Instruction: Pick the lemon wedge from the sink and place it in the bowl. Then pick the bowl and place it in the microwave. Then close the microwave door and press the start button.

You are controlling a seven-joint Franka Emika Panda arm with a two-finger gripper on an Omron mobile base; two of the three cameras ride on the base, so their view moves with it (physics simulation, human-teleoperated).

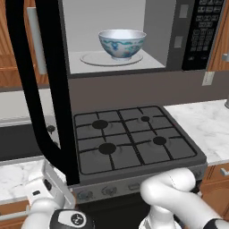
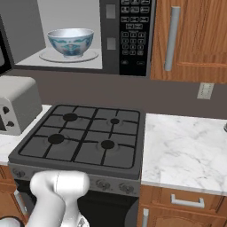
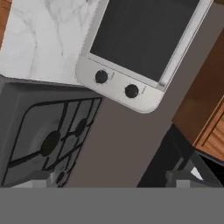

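The bowl (image 1: 121,43) (image 2: 70,41), white with a blue-green pattern, stands upright on the round glass plate (image 1: 91,59) inside the microwave (image 1: 159,27) (image 2: 111,26). The lemon wedge is hidden and the sink is out of view. The microwave door (image 1: 53,89) hangs wide open, swung out to the left, and its black lower corner (image 3: 175,146) shows in the hand view. My gripper (image 3: 111,178) is open and holds nothing. It sits low by the stove's front left, near the door's lower edge. The keypad strip (image 1: 205,31) (image 2: 135,35) is on the microwave's right.
A four-burner gas stove (image 1: 129,138) (image 2: 80,137) lies below the microwave. A small silver box oven with two knobs (image 2: 15,106) (image 3: 127,43) stands left of it on the marble counter (image 3: 39,39). More marble counter (image 2: 186,150) lies to the right, under wooden cabinets (image 2: 195,40).
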